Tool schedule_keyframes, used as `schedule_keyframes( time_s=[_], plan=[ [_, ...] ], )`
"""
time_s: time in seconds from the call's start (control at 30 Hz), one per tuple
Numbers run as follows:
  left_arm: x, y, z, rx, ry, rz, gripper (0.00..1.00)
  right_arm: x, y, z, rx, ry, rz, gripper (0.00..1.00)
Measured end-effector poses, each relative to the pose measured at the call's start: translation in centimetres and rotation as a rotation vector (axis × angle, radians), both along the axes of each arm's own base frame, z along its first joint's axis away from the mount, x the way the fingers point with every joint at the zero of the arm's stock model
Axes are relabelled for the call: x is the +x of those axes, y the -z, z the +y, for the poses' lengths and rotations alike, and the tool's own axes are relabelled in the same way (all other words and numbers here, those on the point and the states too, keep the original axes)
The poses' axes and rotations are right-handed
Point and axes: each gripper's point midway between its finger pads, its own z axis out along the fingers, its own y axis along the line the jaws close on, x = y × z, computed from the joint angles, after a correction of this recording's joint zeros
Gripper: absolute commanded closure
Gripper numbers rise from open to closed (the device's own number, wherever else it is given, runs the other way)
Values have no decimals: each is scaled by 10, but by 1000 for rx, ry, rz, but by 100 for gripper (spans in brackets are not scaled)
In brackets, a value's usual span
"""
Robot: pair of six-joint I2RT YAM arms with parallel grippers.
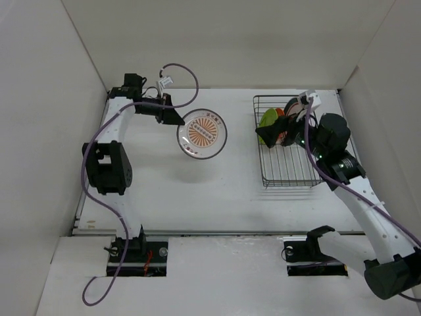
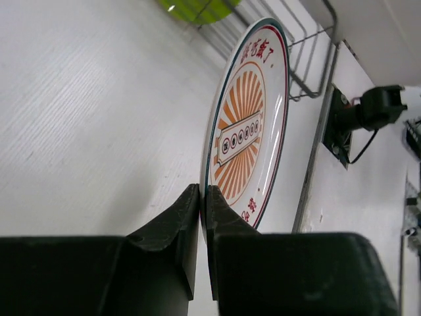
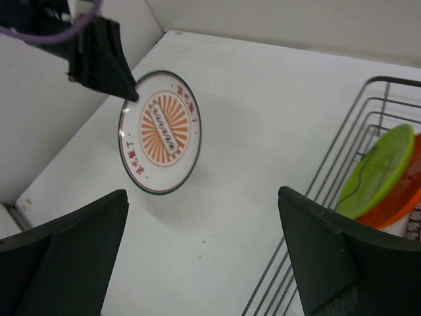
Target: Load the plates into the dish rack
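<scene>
White table point(image 1: 197, 204), left pincer point(image 2: 203, 192) nipping plate point(image 2: 253, 125) (wrist view)

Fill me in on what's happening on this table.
The left end effector is shut on the rim of the white round plate with an orange sunburst centre, out on the table to the left of the black wire dish rack. A plain lime green plate and a plain orange plate already stand inside the rack. The right end effector hangs open by the rack's left side, holding nothing.
</scene>
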Motion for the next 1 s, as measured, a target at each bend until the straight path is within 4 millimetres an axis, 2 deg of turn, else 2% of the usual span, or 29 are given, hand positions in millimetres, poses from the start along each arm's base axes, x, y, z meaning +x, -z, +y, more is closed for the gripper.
schedule_keyframes(
  time_s=[0.07,0.17,0.3,0.43,0.53,0.63,0.67,0.73,0.77,0.8,0.83,0.87,0.9,0.93,0.97,1.0],
  plan=[
    [-19,-34,0,-14,47,-109,100,4,3,14,-13,-58,-16,0],
    [-49,-64,-8,-37,116,-192,100,10,16,35,-33,-139,-8,1],
    [-73,-70,-16,-51,169,-206,100,14,45,66,-59,-242,45,1],
    [-77,-67,-15,-49,178,-199,100,9,71,100,-83,-346,102,3],
    [-78,-69,-16,-50,180,-204,100,4,78,122,-90,-407,120,4],
    [-80,-70,-16,-54,183,-204,100,-4,80,144,-90,-465,117,16],
    [-80,-71,-16,-57,184,-204,100,-5,80,149,-88,-479,116,29],
    [-81,-72,-17,-64,186,-204,100,-9,82,158,-82,-504,120,47],
    [-81,-72,-17,-66,186,-204,100,-9,83,162,-78,-511,123,60],
    [-82,-73,-17,-68,187,-205,100,-9,85,164,-75,-515,127,81],
    [-82,-73,-17,-67,187,-206,100,-8,86,166,-65,-516,143,89],
    [-83,-74,-17,-70,190,-211,93,-6,87,166,-59,-503,154,96],
    [-83,-75,-17,-73,192,-221,76,0,88,164,-52,-477,163,99],
    [-81,-76,-17,-72,191,-232,29,2,87,163,-49,-471,162,99],
    [-81,-78,-18,-76,187,-226,9,3,88,162,-52,-462,163,100],
    [-82,-79,-18,-78,181,-218,0,3,88,162,-54,-456,165,100]
  ],
)
